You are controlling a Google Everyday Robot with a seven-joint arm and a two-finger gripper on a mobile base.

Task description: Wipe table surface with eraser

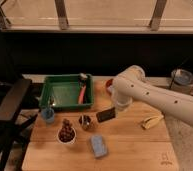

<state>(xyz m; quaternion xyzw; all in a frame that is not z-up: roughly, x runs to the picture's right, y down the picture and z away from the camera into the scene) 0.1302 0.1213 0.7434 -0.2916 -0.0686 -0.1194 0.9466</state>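
Note:
The end of my gripper, a small dark flat block, hangs tilted just above the middle of the light wooden table surface (132,147). My gripper (113,111) sits under the bulky white arm (140,92) that reaches in from the right. It is shut. The arm's wrist hides most of the gripper.
A green tray (65,92) with a red tool (82,94) stands at the back left. In front of it are a blue cup (47,115), a white bowl (66,134), a dark metallic cup (85,121) and a blue-grey pad (98,145). A banana (151,121) lies to the right. A black chair (10,102) stands to the left.

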